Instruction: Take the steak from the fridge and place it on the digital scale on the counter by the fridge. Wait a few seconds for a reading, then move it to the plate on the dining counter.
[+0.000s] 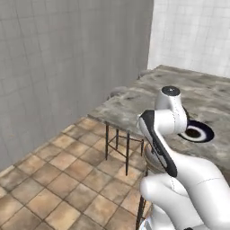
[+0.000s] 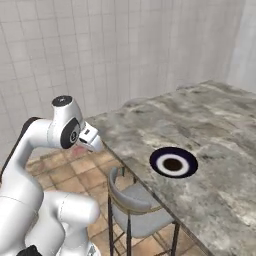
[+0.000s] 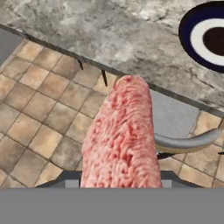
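The steak (image 3: 121,135), a pinkish-red raw slab, stands up between the fingers of my gripper (image 2: 91,139), which is shut on it. In the hand view it hangs above the tiled floor, just short of the dining counter (image 3: 109,30) edge. The plate (image 3: 205,37), dark with a white inner ring, lies on that counter further in, at the upper right of the hand view. The right base view puts the plate (image 2: 173,162) to the right of the hand, near the dining counter's (image 2: 210,120) front edge. In the left base view the plate (image 1: 197,132) peeks out behind the arm.
A grey-seated stool (image 2: 132,205) with a curved metal back stands at the counter edge, below and right of the hand. More stools (image 1: 117,134) sit under the counter's near corner. White tiled walls (image 1: 67,67) close in the far side; brown floor tiles (image 1: 58,179) lie open to the left.
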### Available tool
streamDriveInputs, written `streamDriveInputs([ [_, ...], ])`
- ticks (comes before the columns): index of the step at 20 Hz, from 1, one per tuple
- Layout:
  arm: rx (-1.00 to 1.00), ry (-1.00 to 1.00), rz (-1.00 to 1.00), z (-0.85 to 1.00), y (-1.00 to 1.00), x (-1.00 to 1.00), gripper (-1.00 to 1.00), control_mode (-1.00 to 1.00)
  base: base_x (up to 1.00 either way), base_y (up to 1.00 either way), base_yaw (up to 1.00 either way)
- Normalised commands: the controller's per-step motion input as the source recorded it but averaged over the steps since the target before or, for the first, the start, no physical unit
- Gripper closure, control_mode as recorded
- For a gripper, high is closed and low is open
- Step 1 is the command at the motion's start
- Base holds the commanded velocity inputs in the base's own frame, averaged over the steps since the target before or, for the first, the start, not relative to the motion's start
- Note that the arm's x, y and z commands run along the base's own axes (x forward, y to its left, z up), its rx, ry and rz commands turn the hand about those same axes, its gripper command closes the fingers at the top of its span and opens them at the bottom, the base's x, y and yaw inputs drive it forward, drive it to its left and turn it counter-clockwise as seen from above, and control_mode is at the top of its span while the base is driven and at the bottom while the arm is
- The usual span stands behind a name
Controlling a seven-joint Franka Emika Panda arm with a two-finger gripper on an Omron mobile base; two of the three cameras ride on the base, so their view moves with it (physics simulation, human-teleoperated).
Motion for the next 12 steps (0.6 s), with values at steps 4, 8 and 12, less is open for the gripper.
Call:
streamDriveInputs([
  [4, 0.00, 0.00, 0.00, 0.00, 0.00, 0.00, 1.00, 1.00, 0.29, 0.00, -0.77],
  [8, 0.00, 0.00, 0.00, 0.00, 0.00, 0.00, 1.00, 1.00, 0.18, 0.08, -0.80],
  [12, 0.00, 0.00, 0.00, 0.00, 0.00, 0.00, 1.00, 1.00, 0.29, 0.39, -0.78],
])
